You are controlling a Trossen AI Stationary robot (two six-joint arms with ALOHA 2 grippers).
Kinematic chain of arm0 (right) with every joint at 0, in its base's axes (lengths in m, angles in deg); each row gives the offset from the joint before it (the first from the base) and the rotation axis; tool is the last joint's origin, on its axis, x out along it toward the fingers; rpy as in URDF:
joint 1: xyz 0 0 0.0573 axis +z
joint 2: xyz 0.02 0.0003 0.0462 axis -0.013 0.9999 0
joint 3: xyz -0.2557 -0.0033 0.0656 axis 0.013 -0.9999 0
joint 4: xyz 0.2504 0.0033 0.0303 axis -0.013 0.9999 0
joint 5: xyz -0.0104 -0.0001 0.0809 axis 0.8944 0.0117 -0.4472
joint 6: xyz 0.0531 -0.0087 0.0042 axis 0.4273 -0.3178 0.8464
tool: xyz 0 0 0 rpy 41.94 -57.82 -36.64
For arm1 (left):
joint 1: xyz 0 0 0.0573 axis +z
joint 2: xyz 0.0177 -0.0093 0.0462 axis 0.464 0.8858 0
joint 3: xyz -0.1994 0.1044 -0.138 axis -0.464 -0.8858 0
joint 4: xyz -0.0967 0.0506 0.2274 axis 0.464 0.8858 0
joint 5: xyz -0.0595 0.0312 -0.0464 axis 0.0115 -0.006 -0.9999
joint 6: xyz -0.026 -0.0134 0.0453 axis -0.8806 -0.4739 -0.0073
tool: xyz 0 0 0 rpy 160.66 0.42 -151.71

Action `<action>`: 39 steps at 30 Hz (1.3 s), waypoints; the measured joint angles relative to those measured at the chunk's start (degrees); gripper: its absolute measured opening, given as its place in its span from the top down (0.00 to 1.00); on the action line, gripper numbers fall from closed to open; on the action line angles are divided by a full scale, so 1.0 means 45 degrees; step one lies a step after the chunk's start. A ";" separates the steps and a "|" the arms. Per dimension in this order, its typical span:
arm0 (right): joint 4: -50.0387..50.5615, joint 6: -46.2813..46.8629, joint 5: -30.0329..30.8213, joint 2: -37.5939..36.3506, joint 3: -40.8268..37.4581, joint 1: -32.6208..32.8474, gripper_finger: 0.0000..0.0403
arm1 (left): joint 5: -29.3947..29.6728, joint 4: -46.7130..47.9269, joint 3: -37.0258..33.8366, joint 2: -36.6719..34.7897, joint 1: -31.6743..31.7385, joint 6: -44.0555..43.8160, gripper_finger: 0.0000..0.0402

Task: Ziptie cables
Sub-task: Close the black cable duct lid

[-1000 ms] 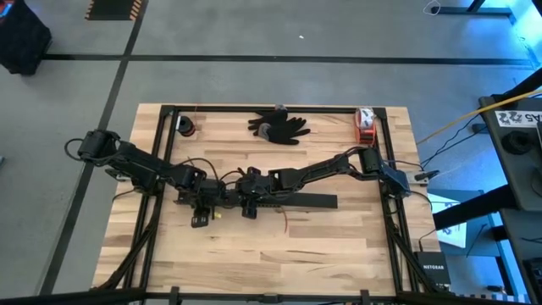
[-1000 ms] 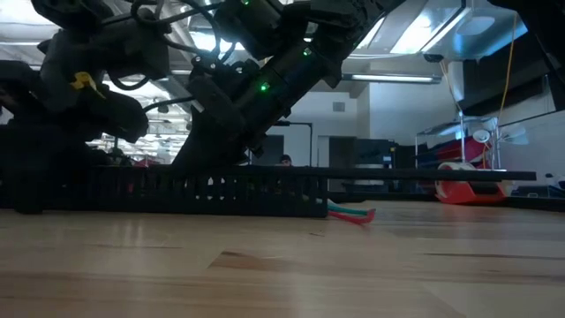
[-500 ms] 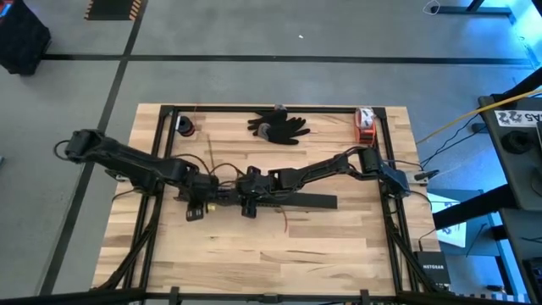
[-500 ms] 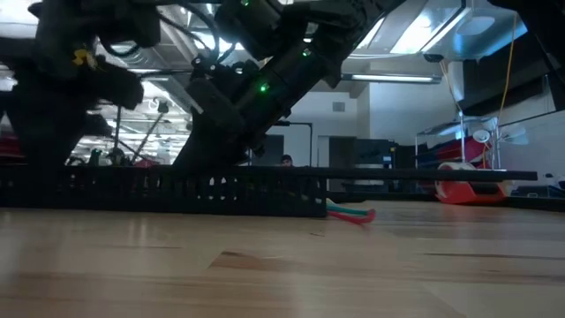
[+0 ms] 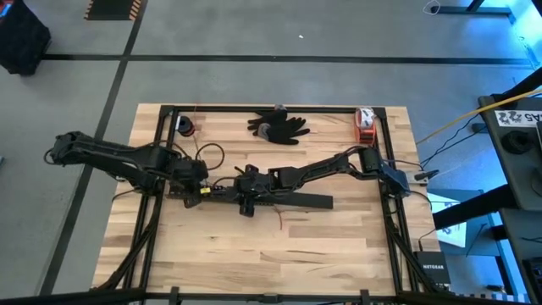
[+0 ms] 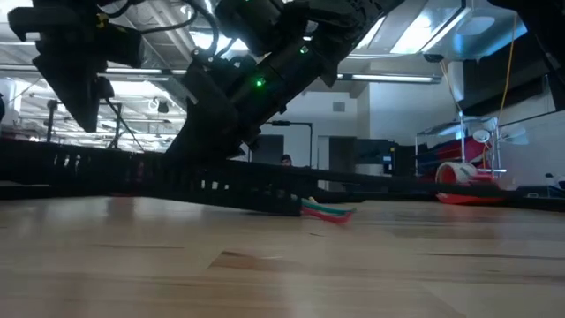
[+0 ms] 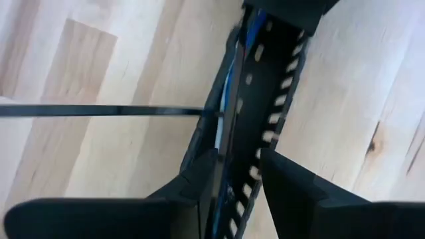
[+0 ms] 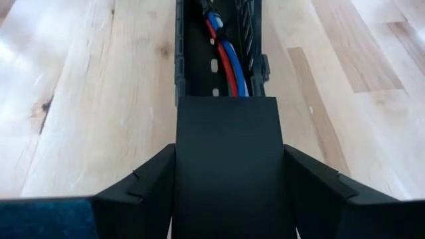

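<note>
Here, your right pincer (image 8: 229,174) clamps the slotted bar (image 8: 226,143) mid-worktop (image 5: 339,246), cables (image 8: 227,63) lying inside. Your left pincer (image 7: 236,174) hovers above the bar's other end, fingers slightly apart. The ziptie (image 7: 99,111) pokes sideways from the bar: thin, stiff, probably slippery, so pinch near its free tip.

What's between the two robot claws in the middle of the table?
A long black slotted bar runs from left gripper to right gripper, clearest in the high view.
</note>
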 joint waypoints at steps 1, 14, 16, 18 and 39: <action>-0.0014 0.0000 0.0004 0.0000 -0.0009 0.0000 0.44 | 0.0020 -0.0094 -0.0048 -0.0079 0.0054 0.0000 0.73; 0.0229 0.0005 0.0067 0.0034 -0.0072 -0.0005 0.44 | -0.2412 -0.0291 -0.0181 0.1124 0.0402 0.1827 0.52; 0.0090 0.0000 0.0046 0.0034 -0.0054 -0.0005 0.44 | -0.2453 0.0383 0.0192 0.1165 0.0397 0.1950 0.49; 0.0034 -0.0005 0.0019 0.0034 -0.0040 0.0005 0.44 | -0.2394 0.0943 0.0513 0.1165 0.0402 0.2166 0.49; -0.0049 -0.0005 0.0232 -0.0008 -0.0026 0.0001 0.44 | -0.0175 0.2312 0.1379 0.1184 0.0397 0.2668 0.56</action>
